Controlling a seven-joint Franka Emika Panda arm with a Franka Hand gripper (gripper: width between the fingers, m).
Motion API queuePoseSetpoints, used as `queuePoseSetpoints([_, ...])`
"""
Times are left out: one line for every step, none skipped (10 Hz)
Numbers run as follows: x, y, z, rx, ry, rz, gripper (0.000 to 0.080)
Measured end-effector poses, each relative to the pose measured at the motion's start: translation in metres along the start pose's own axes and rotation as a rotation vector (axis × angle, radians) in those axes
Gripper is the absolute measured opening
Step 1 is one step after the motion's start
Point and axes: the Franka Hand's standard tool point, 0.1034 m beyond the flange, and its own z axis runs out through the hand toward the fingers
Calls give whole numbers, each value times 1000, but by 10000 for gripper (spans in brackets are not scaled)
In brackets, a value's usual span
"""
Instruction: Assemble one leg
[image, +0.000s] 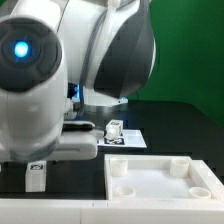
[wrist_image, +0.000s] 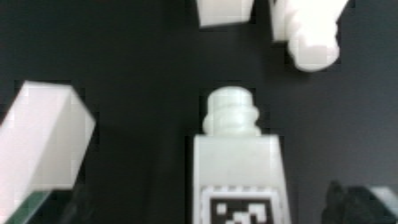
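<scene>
In the wrist view a white leg (wrist_image: 237, 150) lies on the black table, with its narrow stepped tip pointing away and its black-and-white tag nearest the camera. My gripper (wrist_image: 205, 212) is open. Its dark fingers (wrist_image: 365, 202) stand on either side of the leg's tagged end, with a gap on each side. Two more legs (wrist_image: 306, 35) lie farther off. In the exterior view my arm hides the gripper. A tagged leg (image: 115, 128) stands just past the arm, and another leg (image: 36, 176) is at the front left.
The large flat white panel (image: 160, 176) with raised rims and corner sockets lies at the exterior view's front right. A white blocky piece (wrist_image: 45, 130) lies close beside the gripper. The table is black and the backdrop is green.
</scene>
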Motion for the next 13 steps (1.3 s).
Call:
queuePoseSetpoints([-1, -4, -3, -4, 4, 14, 649])
queuePoseSetpoints([-8, -9, -3, -1, -7, 30, 649])
queuePoseSetpoints([-8, -9, -3, -1, -12, 39, 649])
queuePoseSetpoints([-6, -9, -2, -2, -8, 38, 649])
queuePoseSetpoints([-6, -9, -2, -3, -7, 38, 649])
queuePoseSetpoints([-6, -9, -2, -3, -6, 38, 649])
queuePoseSetpoints([-6, -9, 0, 2, -13, 52, 649])
queuePoseSetpoints([-6, -10, 9, 9, -43, 84, 649])
queuePoseSetpoints([-3, -11, 14, 6, -43, 84, 649])
queuePoseSetpoints([-2, -10, 16, 7, -45, 87, 649])
queuePoseSetpoints([-1, -10, 21, 5, -53, 97, 649])
queuePoseSetpoints([0, -12, 22, 4, -56, 95, 649])
queuePoseSetpoints([0, -11, 22, 4, -53, 95, 621])
